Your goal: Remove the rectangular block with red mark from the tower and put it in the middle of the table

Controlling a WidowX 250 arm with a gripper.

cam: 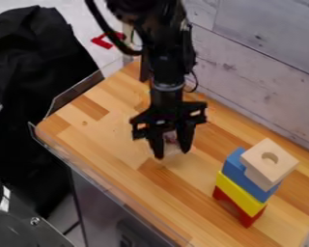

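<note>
Pincer clamped on red-marked block, mid-table, left of tower. Probably light, rigid wood, slightly slick; best pinched squarely across opposite flat sides.

Lighting's decent tbh, bright and pretty even across the table. My gripper comes out almost solid black though, and the folds in that black cloth mostly sink into the dark too.
</note>
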